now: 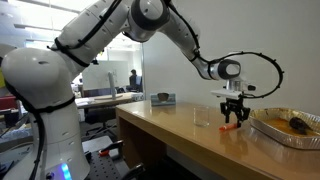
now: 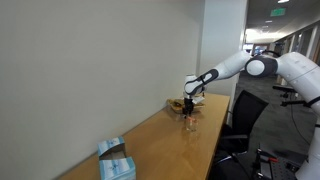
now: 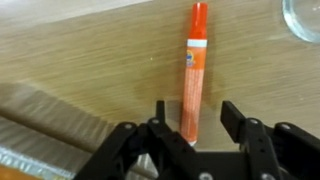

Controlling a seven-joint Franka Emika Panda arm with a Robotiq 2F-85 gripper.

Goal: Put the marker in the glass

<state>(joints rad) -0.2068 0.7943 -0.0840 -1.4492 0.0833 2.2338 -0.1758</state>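
Observation:
An orange and white marker lies flat on the wooden table. In the wrist view its lower end sits between my gripper's open fingers, nearer one finger, and neither finger clearly touches it. In an exterior view the gripper hangs low over the marker. The clear glass stands upright a little way from the gripper; its rim shows at the top corner of the wrist view. In the far exterior view the gripper is small and the marker shows only as a small orange patch.
A foil tray with a dark object in it sits on the table close beside the gripper; its edge shows in the wrist view. A blue and white box stands on the near end of the table. A wall runs along the table.

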